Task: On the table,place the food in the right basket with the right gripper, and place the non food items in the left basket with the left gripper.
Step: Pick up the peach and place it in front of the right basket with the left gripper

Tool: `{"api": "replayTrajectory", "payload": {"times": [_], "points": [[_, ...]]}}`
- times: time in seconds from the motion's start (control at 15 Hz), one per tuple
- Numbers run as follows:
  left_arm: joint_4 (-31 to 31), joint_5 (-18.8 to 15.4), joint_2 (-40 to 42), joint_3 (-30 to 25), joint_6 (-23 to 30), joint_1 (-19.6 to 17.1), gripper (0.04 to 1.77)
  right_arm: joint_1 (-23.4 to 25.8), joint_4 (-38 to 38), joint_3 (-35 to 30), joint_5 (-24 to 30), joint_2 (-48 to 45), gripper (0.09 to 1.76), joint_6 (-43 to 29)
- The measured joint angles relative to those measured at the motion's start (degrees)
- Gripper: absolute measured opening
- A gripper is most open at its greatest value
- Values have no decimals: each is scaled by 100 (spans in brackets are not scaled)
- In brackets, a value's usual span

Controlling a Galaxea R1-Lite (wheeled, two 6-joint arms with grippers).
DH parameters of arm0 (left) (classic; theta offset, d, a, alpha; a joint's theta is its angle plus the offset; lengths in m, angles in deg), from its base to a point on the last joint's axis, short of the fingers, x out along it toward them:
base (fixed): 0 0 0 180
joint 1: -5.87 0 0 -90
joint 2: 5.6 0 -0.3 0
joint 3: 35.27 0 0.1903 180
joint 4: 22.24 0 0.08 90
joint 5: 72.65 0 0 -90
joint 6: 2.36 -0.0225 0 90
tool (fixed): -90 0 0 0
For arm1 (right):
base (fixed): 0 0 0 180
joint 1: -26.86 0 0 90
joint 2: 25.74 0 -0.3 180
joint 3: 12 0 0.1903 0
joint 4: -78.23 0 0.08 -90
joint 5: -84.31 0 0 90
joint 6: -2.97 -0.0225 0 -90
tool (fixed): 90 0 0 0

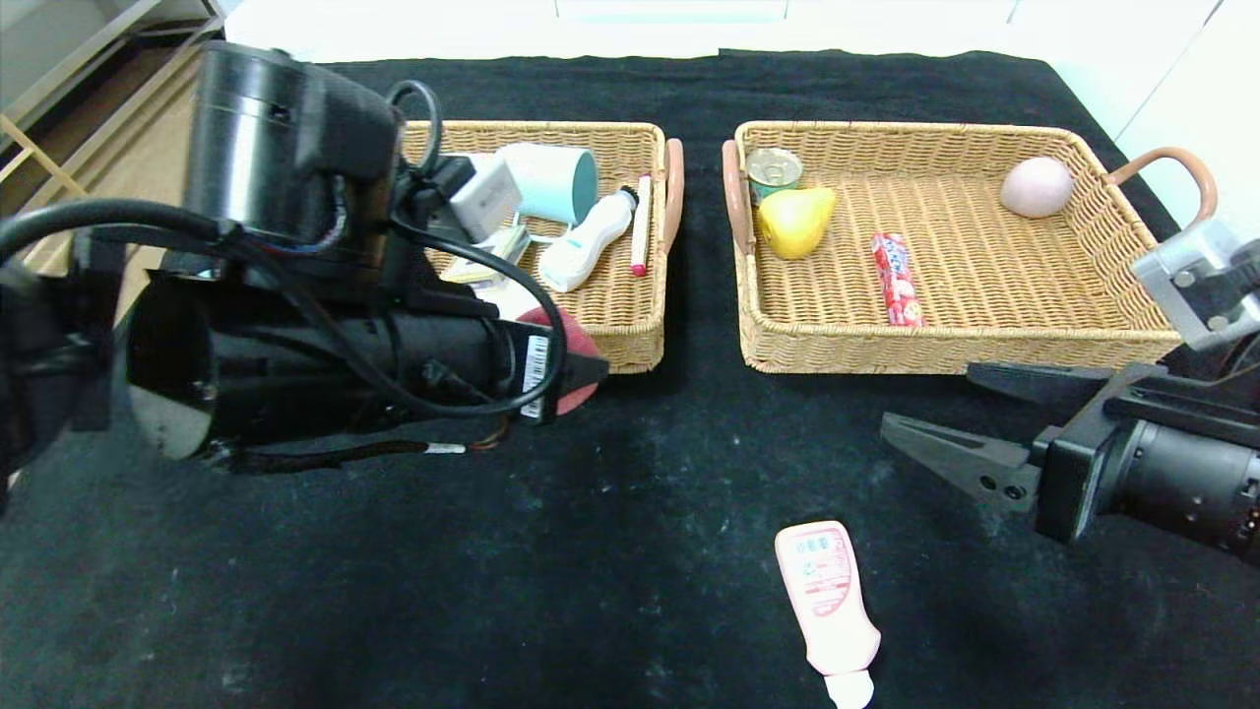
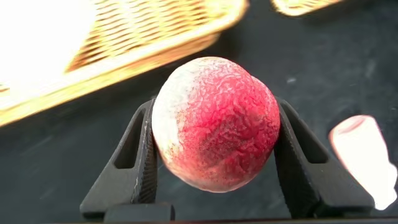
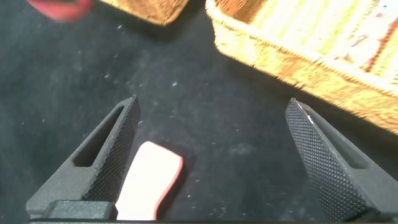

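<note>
My left gripper [image 1: 583, 374] is shut on a red and white peach-like ball [image 1: 571, 340], held above the table by the front right corner of the left basket [image 1: 630, 340]. In the left wrist view the ball [image 2: 214, 124] fills the space between both fingers of the left gripper [image 2: 216, 107]. My right gripper [image 1: 927, 402] is open and empty, low over the table in front of the right basket [image 1: 847, 353]. A pink squeeze bottle [image 1: 827, 596] lies on the table near the front edge. In the right wrist view it [image 3: 146, 180] lies beside one finger of the right gripper [image 3: 211, 104].
The left basket holds a teal cup [image 1: 551, 182], a white bottle [image 1: 583, 242], a pen [image 1: 642, 225] and a white box [image 1: 482, 197]. The right basket holds a can [image 1: 774, 169], a yellow pear [image 1: 795, 221], a red candy pack [image 1: 897, 279] and a pink egg [image 1: 1036, 186].
</note>
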Motion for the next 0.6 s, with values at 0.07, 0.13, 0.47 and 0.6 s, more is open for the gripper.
{"api": "replayTrajectory", "payload": {"times": [0.07,0.13,0.47,0.6], "points": [[6,77,-213,155,-5,185,110,39,-11,22,1,-24,171,-1],[6,126,-401,282,-11,345,110,69,-15,38,4,-45,171,-1],[-49,182,-1186,877,9,752,109,213,-15,107,17,-124,171,0],[2,179,-1376,1012,9,857,109,262,-15,138,30,-144,171,-1]]}}
